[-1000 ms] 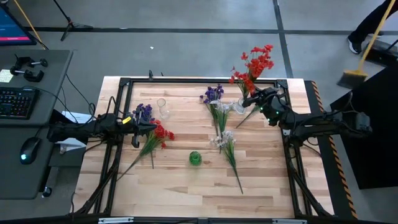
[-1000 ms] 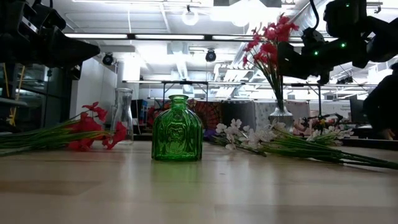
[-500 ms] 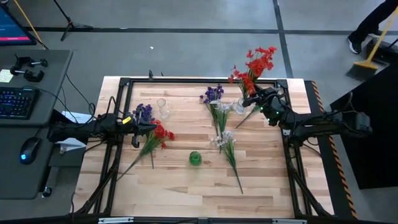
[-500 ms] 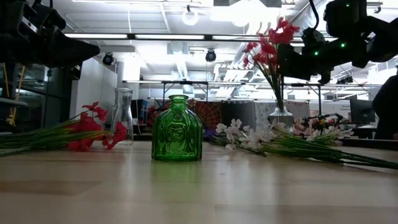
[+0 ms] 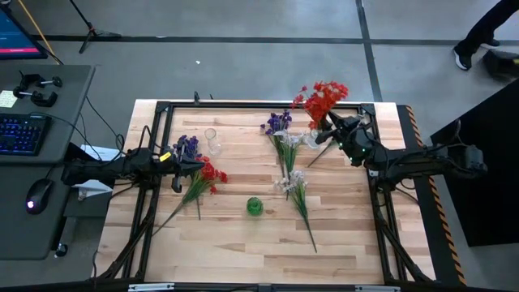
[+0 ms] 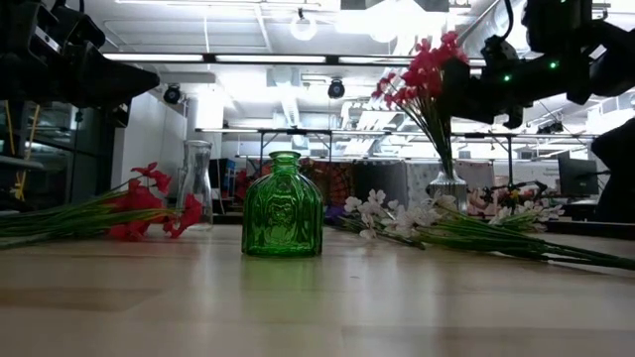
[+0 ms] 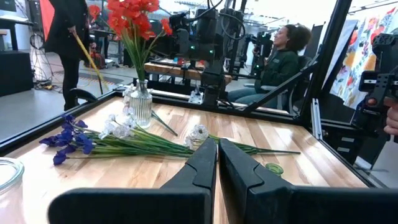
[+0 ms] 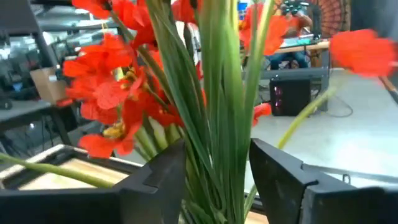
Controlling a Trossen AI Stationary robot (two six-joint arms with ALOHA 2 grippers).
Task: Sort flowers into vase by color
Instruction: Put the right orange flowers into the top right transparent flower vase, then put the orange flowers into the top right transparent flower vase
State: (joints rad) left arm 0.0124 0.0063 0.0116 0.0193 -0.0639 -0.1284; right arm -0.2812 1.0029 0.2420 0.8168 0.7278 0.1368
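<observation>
Standing upright in the clear vase (image 5: 310, 139), red flowers (image 5: 321, 99) rise between the right gripper's (image 5: 331, 127) spread jaws.

text: nothing you can read on any view | monitor (image 5: 18, 31) at the high view's far left edge: lit screen, maybe lines of text, too small for you to make out | vases, table frame: no labels visible
</observation>
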